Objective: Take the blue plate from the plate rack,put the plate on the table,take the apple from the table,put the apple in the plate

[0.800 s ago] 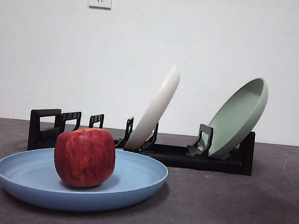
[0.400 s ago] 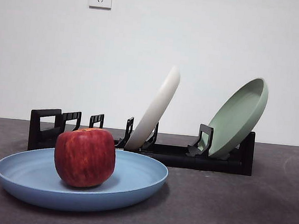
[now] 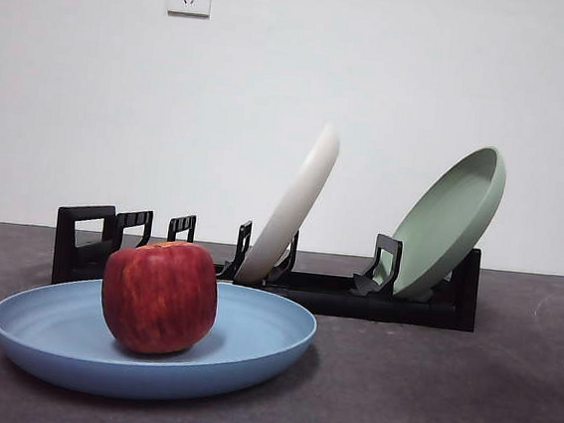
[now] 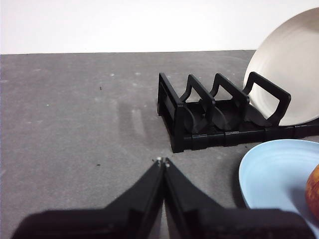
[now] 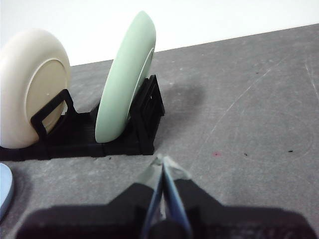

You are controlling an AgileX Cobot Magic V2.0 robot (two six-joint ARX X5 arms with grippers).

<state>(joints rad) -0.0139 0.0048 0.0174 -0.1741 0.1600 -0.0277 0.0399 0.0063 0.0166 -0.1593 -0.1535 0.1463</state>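
Vs. half a sec ago we see no real change: the apple (image 3: 160, 297) sits where it did, upright in the blue plate (image 3: 259, 344), a bit left of the plate's centre, and the plate lies flat on the table (image 3: 444, 397) at front left. Neither arm shows in the front view. Left gripper (image 4: 162, 161) hangs over bare table w/ jaws pressed together, holding nothing; the plate's rim and the apple's edge show just beside it, not touching. Right gripper (image 5: 162, 160) is likewise closed tip to tip and empty, above bare table near the rack's end. Open room: table right of the blue plate is free up to the picture edge, and a strip of free table lies betw. plate and rack. Behind the plate stands the plate rack (image 3: 354, 296), its handle end at left w/ slots unfilled. Farther along it a cream plate (image 3: 292, 208) leans in the mid slots, a green plate (image 3: 451, 223) leans at the right end.
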